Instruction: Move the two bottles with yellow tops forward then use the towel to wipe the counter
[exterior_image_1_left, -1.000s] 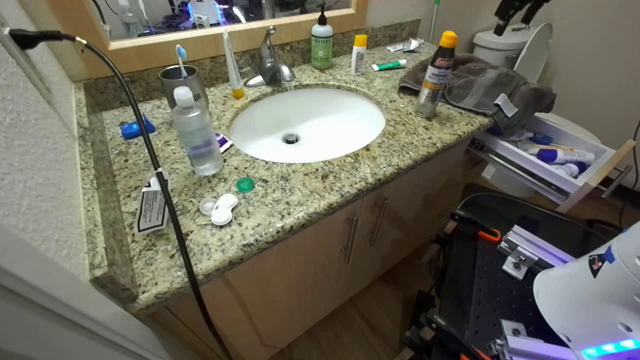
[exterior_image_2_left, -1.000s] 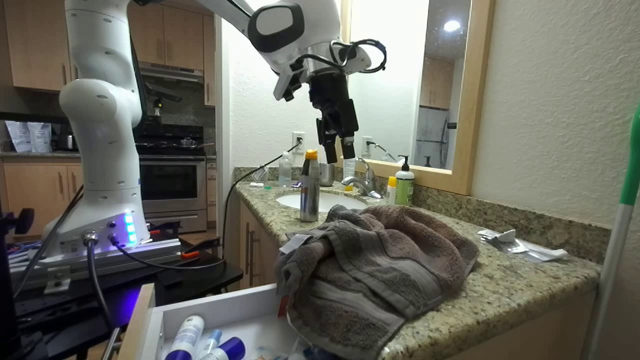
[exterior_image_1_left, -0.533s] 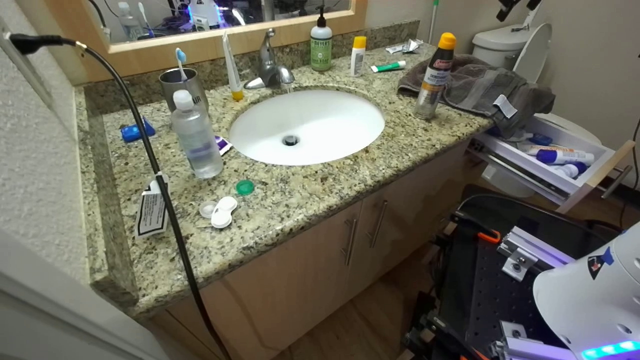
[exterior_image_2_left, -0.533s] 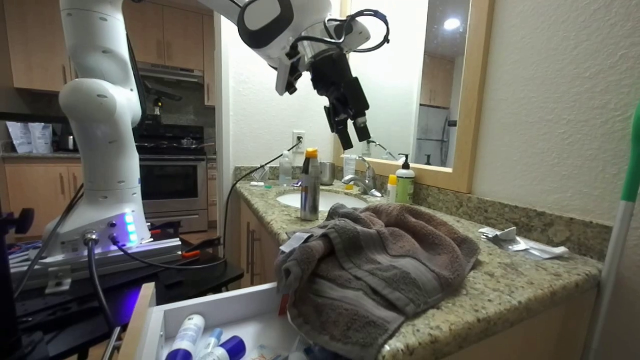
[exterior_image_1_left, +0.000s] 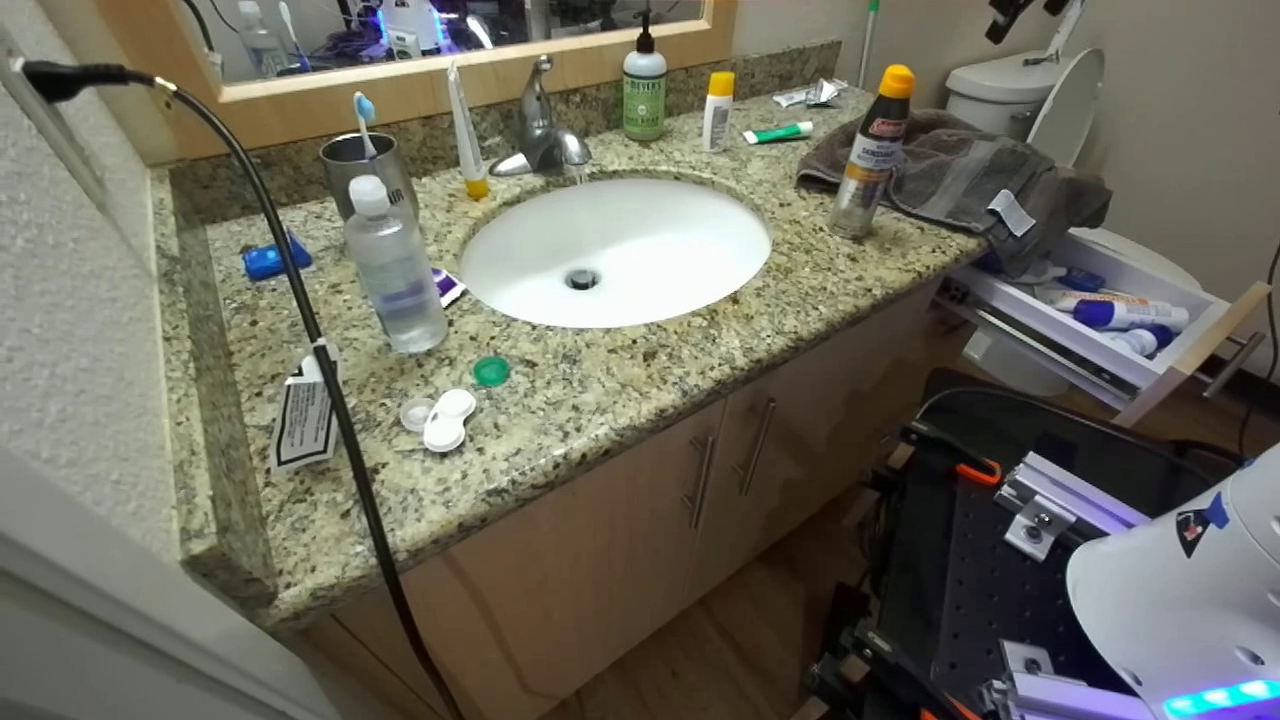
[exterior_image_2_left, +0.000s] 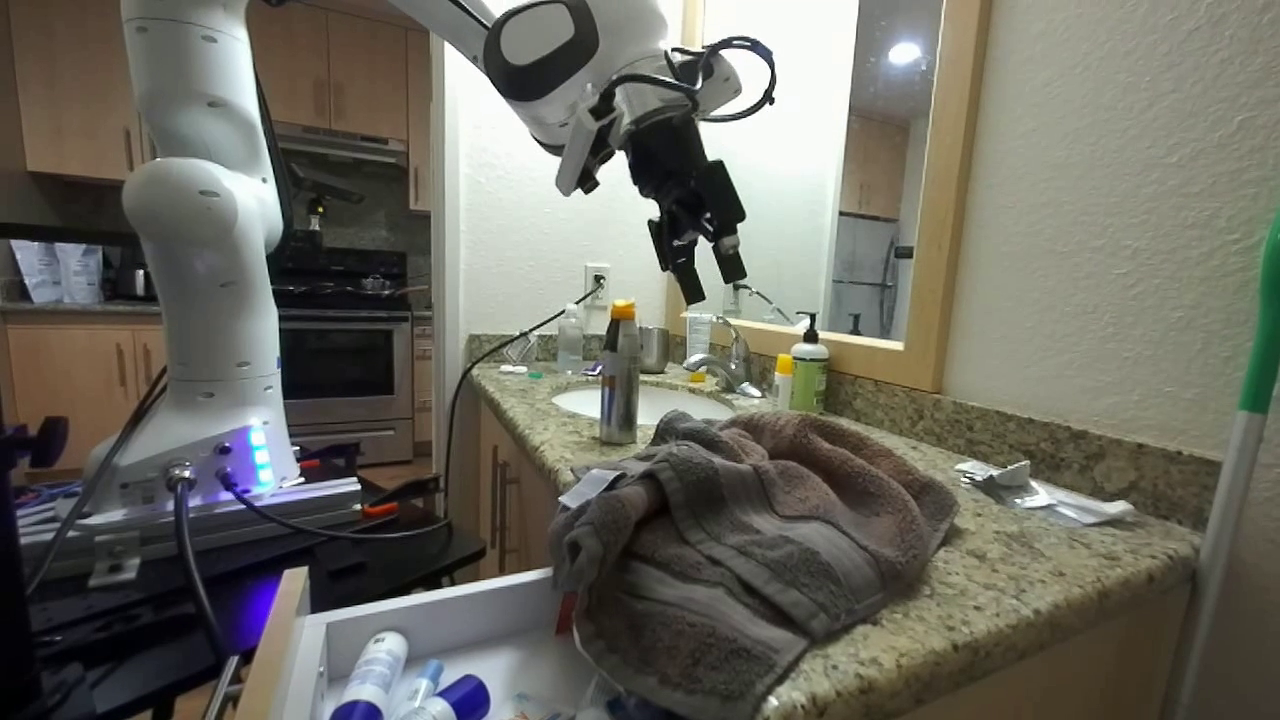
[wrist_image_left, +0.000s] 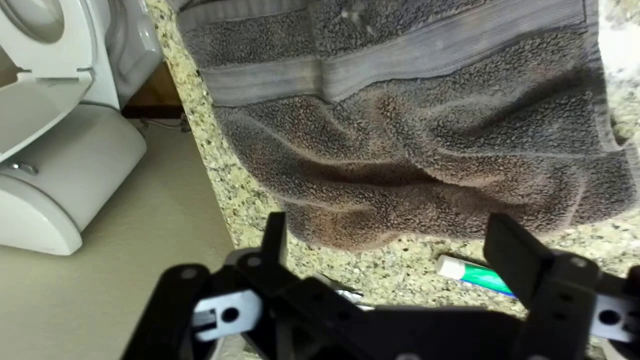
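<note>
The towel (exterior_image_2_left: 760, 540) lies rumpled at the toilet end of the counter (exterior_image_1_left: 600, 385), part of it hanging over the front edge above the open drawer (exterior_image_2_left: 440, 605), with a strip of granite bare along the end edge. Just beside it, near the front edge, the tall bottle (exterior_image_1_left: 870, 150) with its orange-yellow top stands upright; whether bottle and cloth touch I cannot tell. The small white bottle (exterior_image_1_left: 717, 112), yellow-topped, stands upright near the back edge, close to the soap bottle (exterior_image_1_left: 644, 95). The gripper (exterior_image_2_left: 712, 280) hangs tilted above the counter, its jaws well apart; in the wrist view the towel's rear border and part of a green tube (wrist_image_left: 480, 276) show between them. That tube lies toward the back edge, between the small white bottle and the towel, with a foil packet (exterior_image_1_left: 812, 92) farther on, toward the back corner at the toilet end. The sink (exterior_image_1_left: 620, 240) sits mid-counter, the faucet (exterior_image_1_left: 540, 140) between it and the back edge. Toward the opposite end, a white tube (exterior_image_1_left: 465, 130) stands on its cap, then a steel cup (exterior_image_1_left: 345, 172) holding a toothbrush (exterior_image_1_left: 363, 108); a clear bottle (exterior_image_1_left: 395, 290) stands before the cup. Nearer the front edge lie a green cap (exterior_image_1_left: 491, 371) and a white lens case (exterior_image_1_left: 446, 422).
</note>
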